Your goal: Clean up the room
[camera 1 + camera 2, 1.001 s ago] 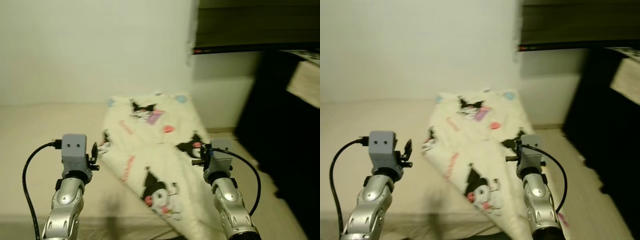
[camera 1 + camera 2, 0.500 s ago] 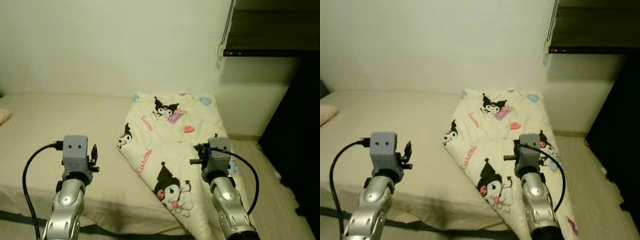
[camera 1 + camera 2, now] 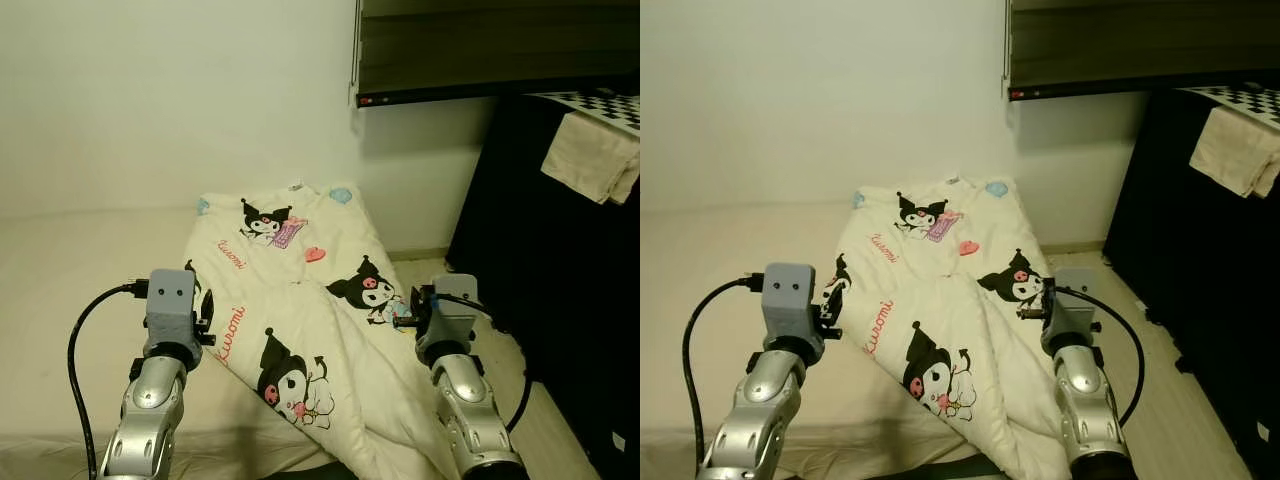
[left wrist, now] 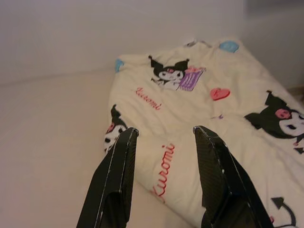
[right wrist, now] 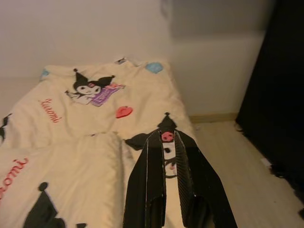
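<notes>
We have barely begun — the printed blanket [image 3: 300, 300] lies rumpled across the bed's [image 3: 70, 280] right edge, spilling floorward. Our left pincer [image 4: 164, 156] hangs spread above it, our right pincer [image 5: 166, 156] nearly pressed together — both empty.

We see a cream blanket [image 3: 300, 300] w/ black cartoon characters, red script & small hearts, lying rumpled across the bed's [image 3: 60, 300] right end. One part's folded over itself, & its right edge spills down toward the floor [image 3: 1160, 400].
</notes>
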Tool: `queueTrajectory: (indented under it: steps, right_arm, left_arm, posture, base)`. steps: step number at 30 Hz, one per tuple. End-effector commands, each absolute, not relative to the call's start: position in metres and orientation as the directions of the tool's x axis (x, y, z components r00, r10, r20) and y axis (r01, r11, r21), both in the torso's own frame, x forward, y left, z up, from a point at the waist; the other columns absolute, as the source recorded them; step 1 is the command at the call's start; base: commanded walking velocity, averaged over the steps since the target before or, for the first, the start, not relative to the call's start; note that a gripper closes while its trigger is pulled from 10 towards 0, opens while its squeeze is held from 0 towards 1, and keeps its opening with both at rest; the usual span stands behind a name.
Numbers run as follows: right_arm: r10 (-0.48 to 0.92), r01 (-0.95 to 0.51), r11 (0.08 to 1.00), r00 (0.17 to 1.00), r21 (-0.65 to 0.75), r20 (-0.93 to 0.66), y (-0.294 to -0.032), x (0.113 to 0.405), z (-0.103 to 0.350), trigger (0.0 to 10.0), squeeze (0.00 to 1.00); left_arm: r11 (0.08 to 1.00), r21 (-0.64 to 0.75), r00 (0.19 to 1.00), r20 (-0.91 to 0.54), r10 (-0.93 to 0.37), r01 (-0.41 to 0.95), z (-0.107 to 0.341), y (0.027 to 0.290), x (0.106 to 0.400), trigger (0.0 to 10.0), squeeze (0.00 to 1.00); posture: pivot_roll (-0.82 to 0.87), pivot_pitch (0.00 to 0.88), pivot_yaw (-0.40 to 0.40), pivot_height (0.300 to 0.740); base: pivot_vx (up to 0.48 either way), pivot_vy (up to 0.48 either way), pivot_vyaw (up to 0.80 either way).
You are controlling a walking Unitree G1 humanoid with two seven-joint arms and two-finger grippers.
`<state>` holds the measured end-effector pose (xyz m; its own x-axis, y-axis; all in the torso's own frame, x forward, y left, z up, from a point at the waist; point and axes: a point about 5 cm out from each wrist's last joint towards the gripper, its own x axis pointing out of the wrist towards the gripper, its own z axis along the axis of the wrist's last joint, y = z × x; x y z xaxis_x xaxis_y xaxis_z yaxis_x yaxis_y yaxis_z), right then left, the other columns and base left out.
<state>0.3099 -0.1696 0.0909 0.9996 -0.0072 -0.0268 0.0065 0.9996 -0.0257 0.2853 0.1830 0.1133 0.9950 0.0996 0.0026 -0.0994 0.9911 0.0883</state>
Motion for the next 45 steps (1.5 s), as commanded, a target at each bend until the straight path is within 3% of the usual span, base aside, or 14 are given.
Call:
queueTrajectory:
  steps: [1, 13, 33, 45]
  right_arm:
    - [-0.003, 0.002, 1.000, 0.998, -0.025, -0.060, -0.168, 0.310, 0.087, 10.0, 0.00]
    - [-0.018, 0.016, 0.999, 0.998, -0.030, -0.068, -0.176, 0.313, 0.090, 10.0, 0.00]
    - [-0.029, 0.027, 0.999, 0.997, -0.031, -0.064, -0.181, 0.311, 0.091, 10.0, 0.00]
    - [-0.034, 0.032, 0.999, 0.998, -0.031, -0.061, -0.182, 0.310, 0.090, 10.0, 0.00]
  left_arm:
    - [0.989, 0.094, 0.993, -0.027, 0.115, -0.112, 0.109, 0.185, 0.285, 10.0, 0.00]
    - [0.991, 0.085, 0.993, -0.048, 0.110, -0.106, 0.104, 0.179, 0.286, 10.0, 0.00]
    - [0.992, 0.077, 0.992, -0.070, 0.107, -0.102, 0.099, 0.184, 0.280, 10.0, 0.00]
    - [0.994, 0.078, 0.994, -0.069, 0.085, -0.079, 0.100, 0.176, 0.281, 10.0, 0.00]
  posture:
    - [-0.05, 0.020, 0.042, 0.740]
    - [-0.07, 0.032, 0.039, 0.725]
    - [-0.06, 0.042, 0.043, 0.640]
    - [-0.06, 0.046, 0.048, 0.615]
  base:
    - [0.000, 0.000, 0.00]
    - [0.000, 0.000, 0.00]
    - [0.000, 0.000, 0.00]
    - [0.000, 0.000, 0.00]
